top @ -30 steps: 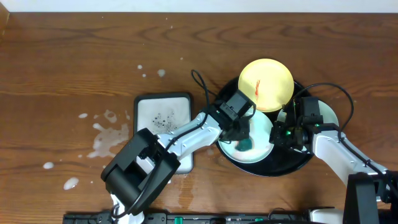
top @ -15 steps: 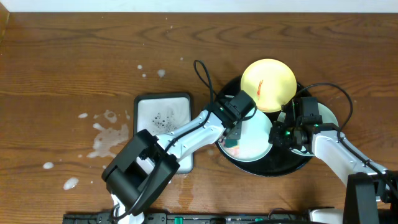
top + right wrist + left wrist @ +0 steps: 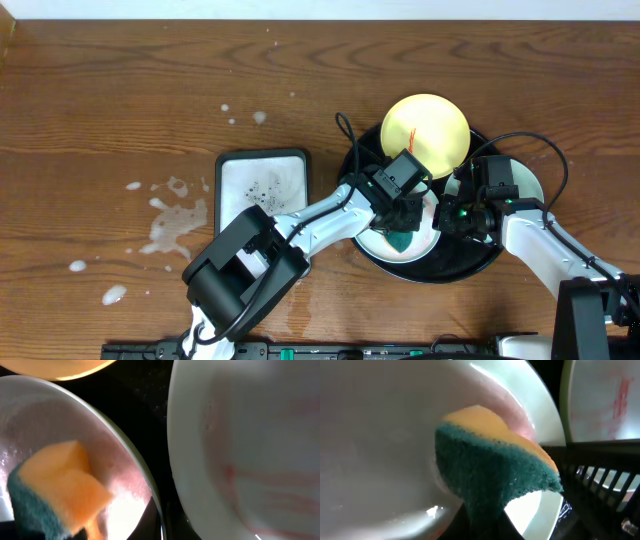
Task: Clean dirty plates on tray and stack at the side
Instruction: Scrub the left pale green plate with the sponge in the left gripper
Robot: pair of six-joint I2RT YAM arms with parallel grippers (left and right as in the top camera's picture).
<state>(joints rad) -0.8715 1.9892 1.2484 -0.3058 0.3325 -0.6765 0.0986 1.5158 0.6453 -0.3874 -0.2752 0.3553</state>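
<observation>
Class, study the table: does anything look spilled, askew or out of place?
Yes. Whitish splashes lie spilled on the wooden table, left of the white tray, which carries dark specks. The yellow plate sticks out past the far rim of the black tray instead of lying fully inside.

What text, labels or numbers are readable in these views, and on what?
No readable text in any view.
yellow plate: the red-orange mark is a smear, not writing.
white tray: dark specks only, no print.
sponge: no brand shows.
dark strip at the bottom edge of the overhead view: green spots, too small to read.
</observation>
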